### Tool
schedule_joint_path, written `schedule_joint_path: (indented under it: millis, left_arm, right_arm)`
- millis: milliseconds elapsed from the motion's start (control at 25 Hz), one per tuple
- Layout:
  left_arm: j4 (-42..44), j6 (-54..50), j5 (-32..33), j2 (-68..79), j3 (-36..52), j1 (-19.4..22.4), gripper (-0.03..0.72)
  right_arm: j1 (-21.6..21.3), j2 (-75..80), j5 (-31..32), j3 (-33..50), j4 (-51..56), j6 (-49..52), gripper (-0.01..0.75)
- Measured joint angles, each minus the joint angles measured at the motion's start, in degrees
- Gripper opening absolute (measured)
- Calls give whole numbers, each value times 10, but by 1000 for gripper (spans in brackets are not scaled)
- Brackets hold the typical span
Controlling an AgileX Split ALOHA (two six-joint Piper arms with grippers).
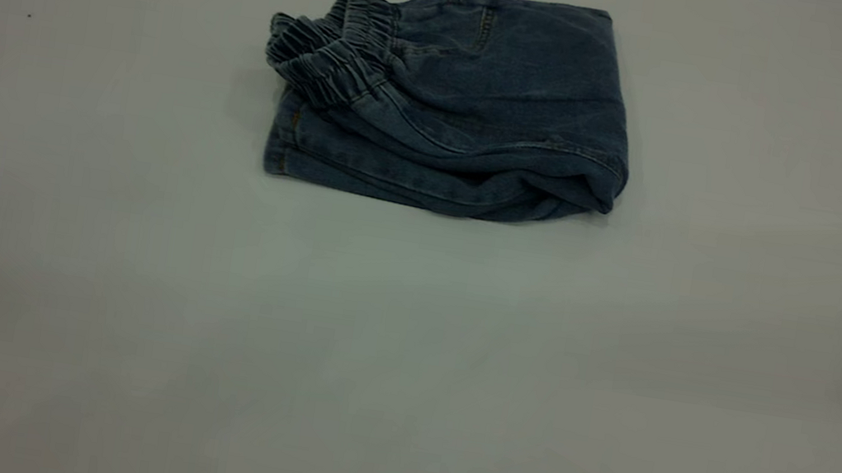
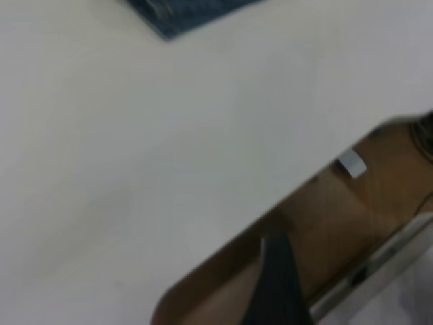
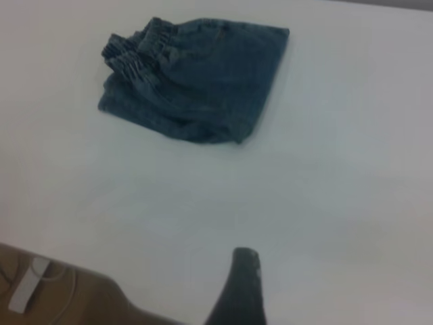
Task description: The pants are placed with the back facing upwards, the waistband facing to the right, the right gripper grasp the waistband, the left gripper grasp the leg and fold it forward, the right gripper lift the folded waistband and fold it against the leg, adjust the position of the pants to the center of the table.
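Faded blue denim shorts, the pants (image 1: 457,104), lie folded into a compact, roughly rectangular bundle on the broad plain white tabletop, the table (image 1: 404,351). In the exterior view the bundle sits toward the table's far edge, about at the middle of that edge, well apart from the near edge.

The puckered elastic denim waistband (image 1: 331,56) is on top of the bundle at its left end, doubled over and bunched, resting on the layers beneath. A hemmed edge with tan stitching shows under the waistband at the bundle's lower left corner. The rounded fold of the bundle is at its right end. Part of a stitched back pocket outline shows on the top layer, right of the waistband.

No arm touches the bundle.

The left gripper (image 2: 277,288), black, shows one dark finger in its wrist view, over the table's edge, well apart from the pants; only a corner of denim (image 2: 193,12) is in that view. Cannot tell whether its fingers are spread or together.

The right gripper (image 3: 238,288), black, shows one tapered finger tip over bare tabletop, well apart from the pants (image 3: 196,78). Finger state: cannot tell.
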Motion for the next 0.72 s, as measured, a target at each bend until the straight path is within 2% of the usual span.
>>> schedule_joint_path:
  millis: [240, 400, 720]
  left_arm:
    - [-9, 3, -4, -10, 57, 0, 516]
    - [-17, 3, -31, -10, 90, 0, 516]
    - [-35, 10, -43, -10, 96, 0, 516]
  right_arm:
    - [0, -62, -3, 59, -22, -14, 591]
    - [0, -98, -4, 86, -38, -16, 590]
    - [0, -113, -31, 137, -68, -41, 590]
